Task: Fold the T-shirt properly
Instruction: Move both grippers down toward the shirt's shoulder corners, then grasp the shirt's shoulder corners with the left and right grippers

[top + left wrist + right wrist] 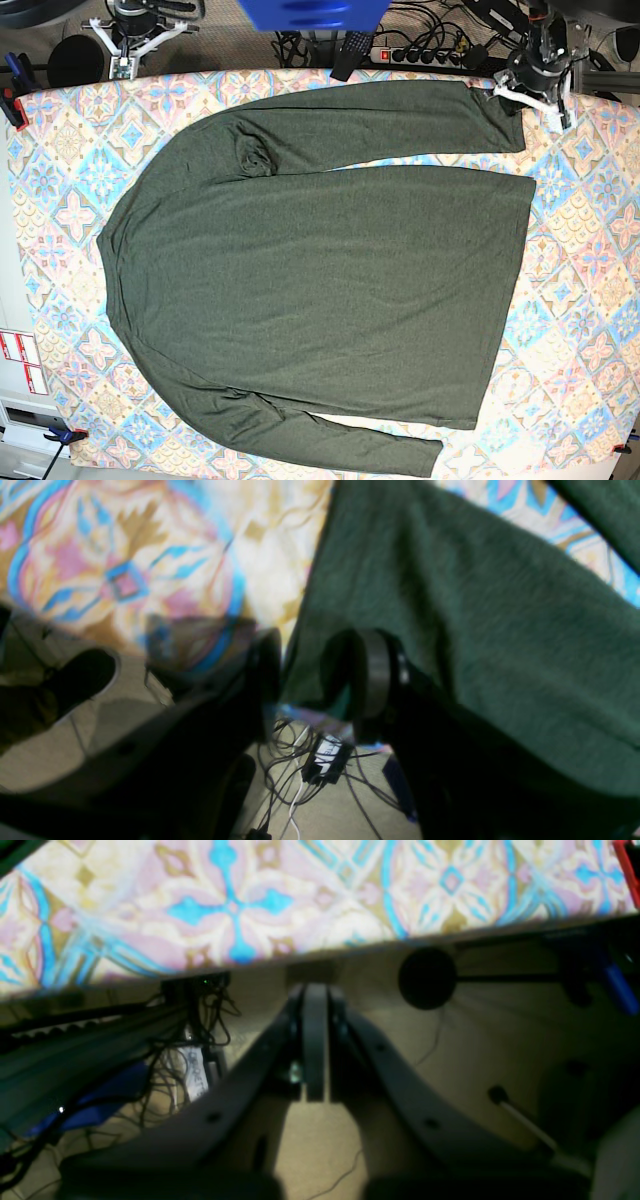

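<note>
Two grippers sat at desk's far edge. T-shirt (320, 290) lay flat across desk centre. Left gripper (312, 672), jaws apart, straddled sleeve cuff (500, 100); should close squarely before lifting. Right gripper (315, 1040) pinched closed, empty.

T-shirt (320, 270): dark olive-green, long-sleeved, plain. Spread flat across counter (590, 300), covering most of it. One sleeve folded along far edge, other sleeve along near edge.

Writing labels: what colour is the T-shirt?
Plain dark heathered olive green T-shirt, no print; clearest in the base view.
</note>
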